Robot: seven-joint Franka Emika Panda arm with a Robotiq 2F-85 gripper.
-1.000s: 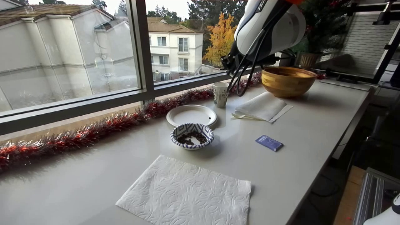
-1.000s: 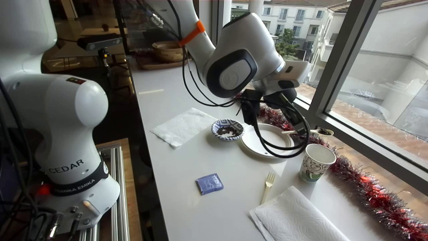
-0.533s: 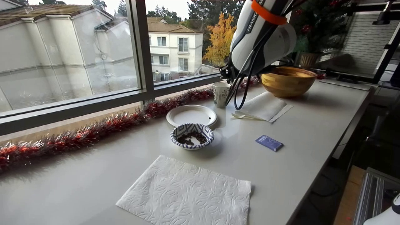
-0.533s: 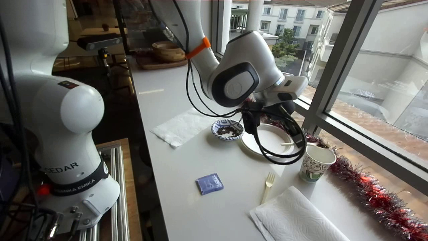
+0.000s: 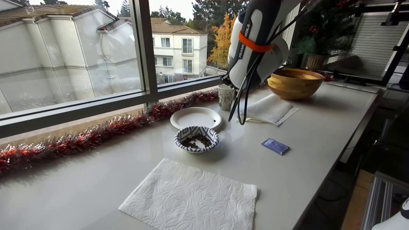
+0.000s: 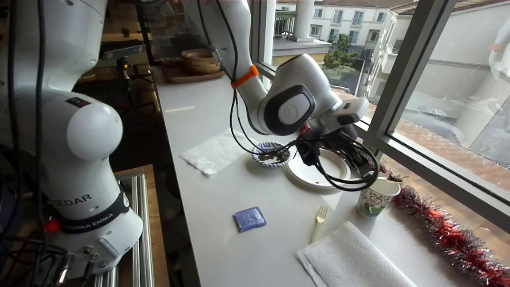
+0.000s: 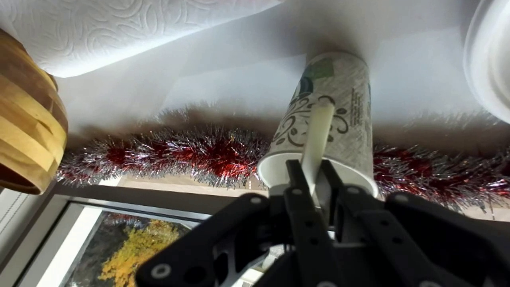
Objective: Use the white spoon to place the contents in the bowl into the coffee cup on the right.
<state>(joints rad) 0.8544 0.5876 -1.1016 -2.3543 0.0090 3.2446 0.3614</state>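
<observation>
Panda arm [image 6: 305, 73], white with black trim: in an exterior view, base [image 6: 91, 239] at eight o'clock, forearm [image 6: 244, 44] sloped down from twelve, wrist [image 6: 330, 121] bent out towards three. Gripper [image 7: 311, 167], black: in the wrist view, reaching in from six o'clock. Fingers [image 7: 296, 179], two: side by side, near-parallel, clamped slightly apart, tips towards twelve.

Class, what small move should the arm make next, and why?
I'd probably shift the white spoon until its dark bits are centred over the coffee cup, before tipping: in an exterior view they show off-centre, near its far rim.
</observation>
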